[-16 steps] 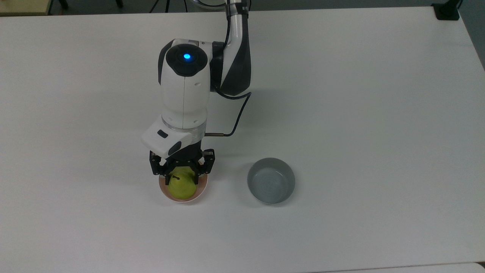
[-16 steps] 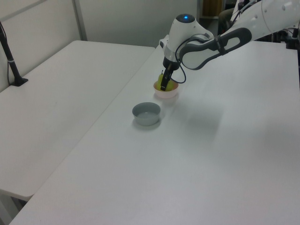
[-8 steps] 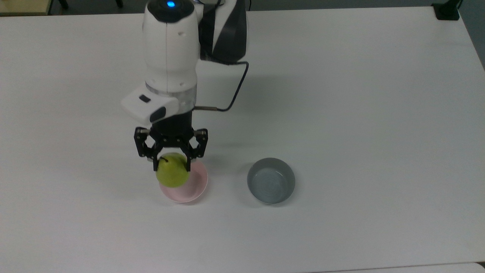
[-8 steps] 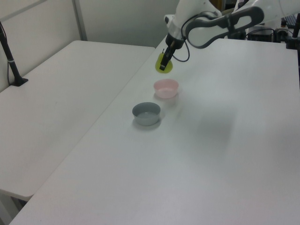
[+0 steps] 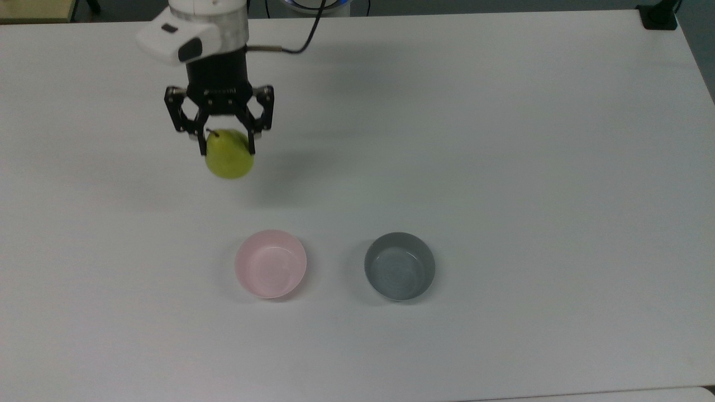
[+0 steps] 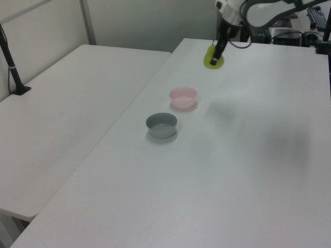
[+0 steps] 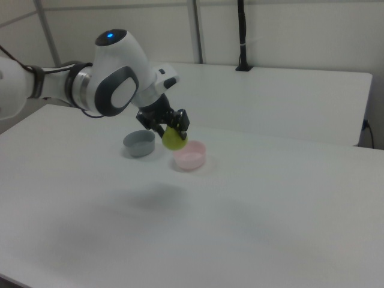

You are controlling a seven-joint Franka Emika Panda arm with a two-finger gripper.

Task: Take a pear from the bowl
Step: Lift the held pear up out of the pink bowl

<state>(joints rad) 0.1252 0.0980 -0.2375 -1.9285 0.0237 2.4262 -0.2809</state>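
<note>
The yellow-green pear [image 5: 229,156] hangs high above the table, and my gripper [image 5: 226,146] is shut on its upper part near the dark stem. The left view shows the pear [image 6: 212,57] in the gripper [image 6: 214,58] up beyond the bowls; the right view shows the pear [image 7: 174,139] in the gripper [image 7: 170,131] above the table. The pale pink bowl [image 5: 271,263] stands empty on the white table, well below the pear in the top view. It also appears as the pink bowl [image 6: 183,97] and the pink bowl [image 7: 190,155].
A grey bowl [image 5: 399,266] stands to the right of the pink one in the top view, also empty; it is the grey bowl [image 6: 161,125] and grey bowl [image 7: 139,144]. A second white table [image 6: 57,108] adjoins on the left view's left.
The gripper has lifted the pear out of the pink bowl and carried it up and away, toward the top view's upper left. The pink bowl now stands empty.
</note>
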